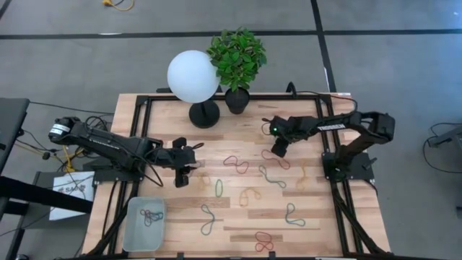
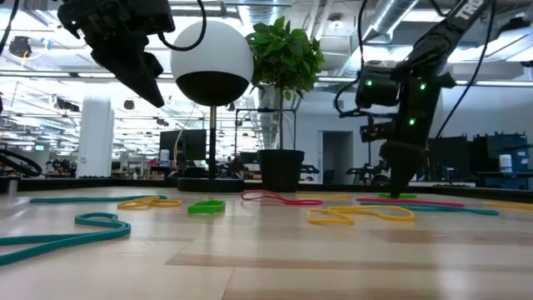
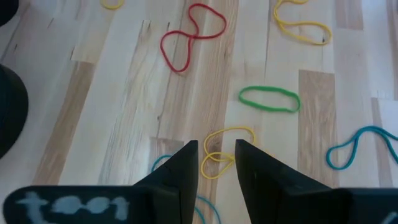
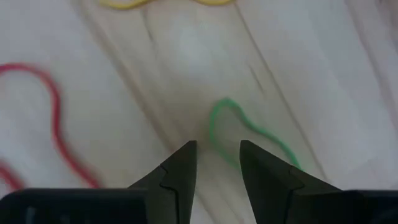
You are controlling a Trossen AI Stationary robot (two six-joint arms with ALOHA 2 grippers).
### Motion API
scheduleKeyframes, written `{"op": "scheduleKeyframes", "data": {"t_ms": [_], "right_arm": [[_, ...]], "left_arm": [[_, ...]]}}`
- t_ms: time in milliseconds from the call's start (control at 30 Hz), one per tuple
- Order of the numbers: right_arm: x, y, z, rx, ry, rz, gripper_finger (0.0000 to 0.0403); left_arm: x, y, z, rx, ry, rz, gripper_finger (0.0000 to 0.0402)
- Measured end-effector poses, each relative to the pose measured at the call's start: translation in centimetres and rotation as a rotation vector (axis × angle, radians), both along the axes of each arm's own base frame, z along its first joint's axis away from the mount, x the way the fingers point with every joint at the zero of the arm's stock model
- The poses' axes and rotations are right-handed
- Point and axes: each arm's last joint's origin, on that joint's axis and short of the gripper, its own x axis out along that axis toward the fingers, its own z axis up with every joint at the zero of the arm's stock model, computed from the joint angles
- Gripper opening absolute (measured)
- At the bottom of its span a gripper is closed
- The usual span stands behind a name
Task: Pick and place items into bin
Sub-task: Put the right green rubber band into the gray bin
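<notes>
Open-plan lab: exposed ceiling ducts (image 2: pixel 391 17), distant workstations (image 2: pixel 491 167), concrete floor (image 1: pixel 404 65).

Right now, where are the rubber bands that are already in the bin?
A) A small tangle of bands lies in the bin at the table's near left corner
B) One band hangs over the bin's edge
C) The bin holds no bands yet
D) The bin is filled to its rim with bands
A: in the high view, the bin at the table's near left corner holds a small tangle of bands; the rest of its floor is bare.
</notes>
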Motion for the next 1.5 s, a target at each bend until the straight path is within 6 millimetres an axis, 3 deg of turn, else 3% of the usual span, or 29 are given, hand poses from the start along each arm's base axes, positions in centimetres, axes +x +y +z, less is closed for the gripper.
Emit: {"op": "scheduleKeyframes", "data": {"t_ms": [300, 400, 533, 667, 833, 967, 1100, 1300, 1500], "right_arm": [[0.2, -1.3, -0.7, -0.016, -0.013, -0.047, 0.011], [0.3, -1.4, -0.6, -0.011, -0.035, -0.046, 0.0086], [0.7, -1.3, -0.6, -0.001, -0.086, -0.027, 0.0019], [1.9, -0.5, 0.3, 0.015, -0.177, -0.031, 0.001], [4.0, 2.1, 3.7, 0.025, -0.356, 0.063, 0.0004], [5.8, 5.1, 7.1, 0.008, -0.625, 0.173, 0.0002], [7.7, 8.6, 9.0, 0.02, -0.887, 0.316, 0.0001], [9.5, 12.9, 8.7, 0.059, -1.069, 0.443, 0.0001], [10.0, 14.0, 7.8, 0.106, -1.08, 0.44, 0.0001]], "left_arm": [[0.0, 0.0, 0.0, 0.005, 0.001, -0.005, 0.0096], [0.0, 0.0, 0.0, 0.013, -0.003, -0.015, 0.0096], [0.2, 0.0, 0.2, 0.012, -0.031, -0.012, 0.0096], [0.6, 0.0, 0.6, 0.008, -0.09, 0.025, 0.0096], [1.4, -0.1, 1.2, -0.01, -0.197, 0.048, 0.0096], [2.5, -0.3, 1.5, -0.019, -0.282, 0.053, 0.0096], [4.3, -0.7, 1.3, 0.016, -0.375, 0.008, 0.0096], [7.4, -1.3, -0.9, 0.092, -0.434, -0.076, 0.0096], [8.9, -2.5, -2.4, 0.134, -0.478, -0.119, 0.0096]]}}
